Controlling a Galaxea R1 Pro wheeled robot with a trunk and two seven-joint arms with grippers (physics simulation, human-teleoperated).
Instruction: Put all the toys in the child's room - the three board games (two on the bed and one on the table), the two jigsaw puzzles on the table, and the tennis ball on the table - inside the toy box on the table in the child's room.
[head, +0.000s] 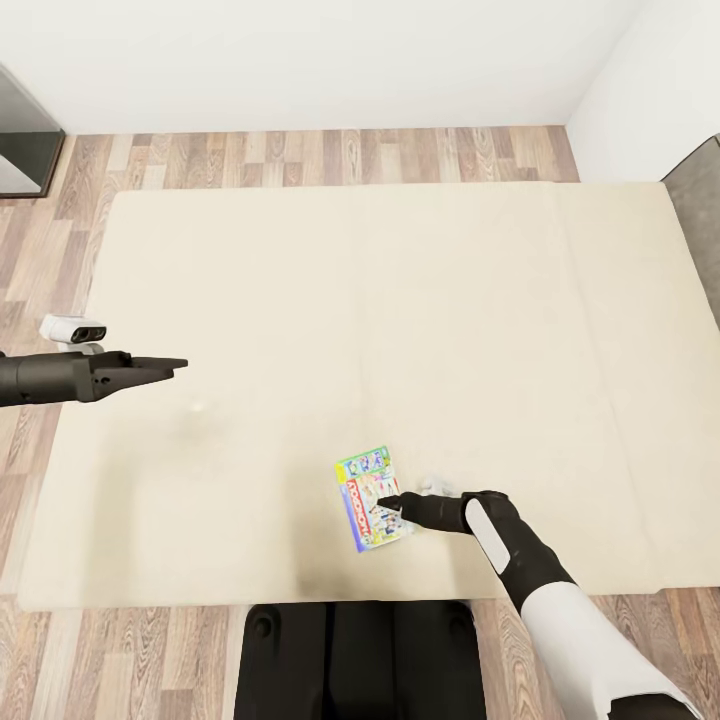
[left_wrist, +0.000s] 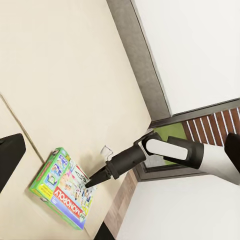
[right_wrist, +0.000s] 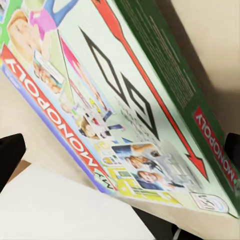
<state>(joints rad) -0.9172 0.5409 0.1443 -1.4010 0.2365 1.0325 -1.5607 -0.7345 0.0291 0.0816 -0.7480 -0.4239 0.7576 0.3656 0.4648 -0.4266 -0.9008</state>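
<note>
On the near part of the beige bed (head: 400, 300), close to its front edge, lies the green-white Monopoly board game (head: 372, 498), flat on the mattress with its printed cover up. The right gripper (head: 388, 501) reaches in from the robot's right side and its dark tips sit at the box's right edge, over the cover. From the left wrist view the right gripper (left_wrist: 92, 182) comes to a narrow point just above the board game (left_wrist: 62, 189), its jaws wide open but seen edge-on; whether they actually touch the box cannot be told. The right wrist view looks along the cover of the board game (right_wrist: 115, 115) from very near, with the red Monopoly lettering on both the face and the green side wall.

The left gripper (head: 178, 365) hangs over the left part of the bed, well apart from the box, its jaws wide open with nothing between them. Wood-plank floor (head: 300, 155) shows beyond the far edge of the bed, below a white wall (head: 300, 60). A grey headboard (head: 700, 220) stands at the bed's right end.
</note>
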